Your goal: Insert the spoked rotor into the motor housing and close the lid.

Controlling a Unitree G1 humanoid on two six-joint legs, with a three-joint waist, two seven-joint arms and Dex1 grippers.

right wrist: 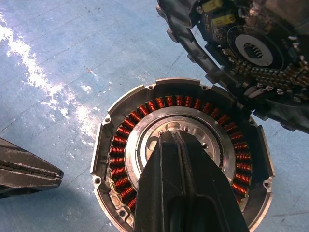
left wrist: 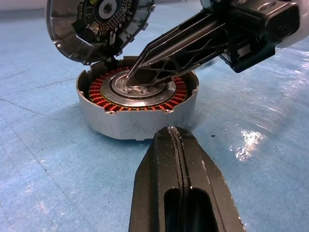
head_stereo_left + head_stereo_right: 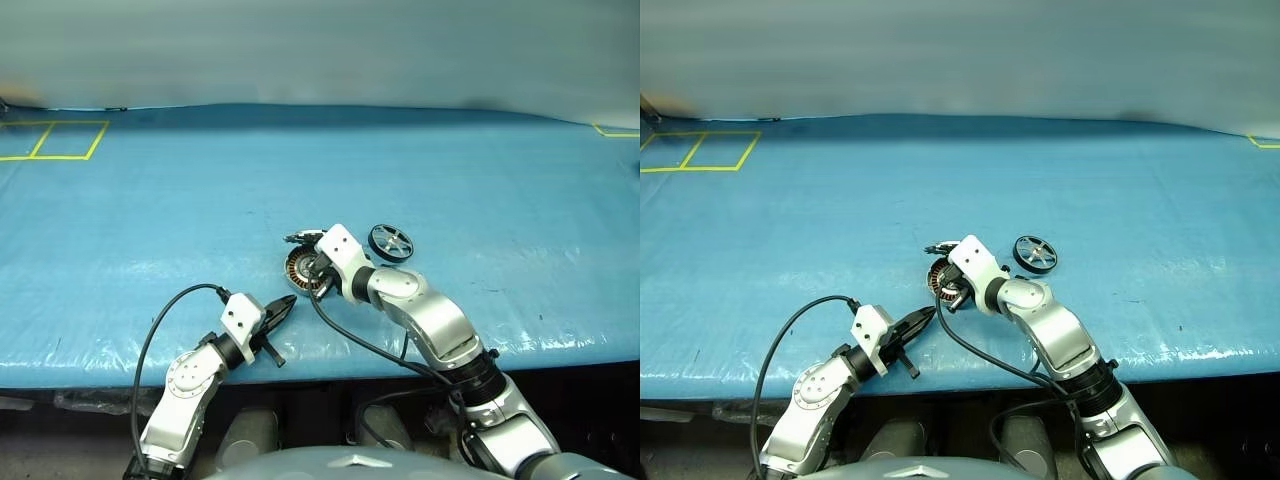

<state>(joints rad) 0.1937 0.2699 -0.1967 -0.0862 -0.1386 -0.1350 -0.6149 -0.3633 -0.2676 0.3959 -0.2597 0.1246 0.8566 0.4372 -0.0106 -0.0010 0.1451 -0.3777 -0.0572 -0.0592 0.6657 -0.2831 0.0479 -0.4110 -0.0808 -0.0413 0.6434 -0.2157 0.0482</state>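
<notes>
Housing [image 1: 186,154]: short round silver-grey cup sitting flat on my desk [image 3: 150,200], open mouth facing straight up; ring of copper-red windings inside, around a smooth metal hub with small holes; rim has little screw lugs.
Lid [image 2: 96,26]: round grey disc hinged at the housing's far rim, standing tilted up and open; its dark underside shows, with a toothed edge and a circuit board.
Rotor [image 3: 391,242]: flat black ring with silvery spokes; lying flat on the desk just beyond and to the right of the housing, apart from it.
My right tool [image 2: 133,75]: fingers closed together, holding nothing; angled down into the housing, tips on the hub at its centre.
My left tool [image 3: 283,307]: fingers pressed shut, empty; pointing level towards the housing's near wall, close to it but apart.
Desk: covered in a wrinkled, glossy blue sheet; yellow tape lines at the far left corner.
</notes>
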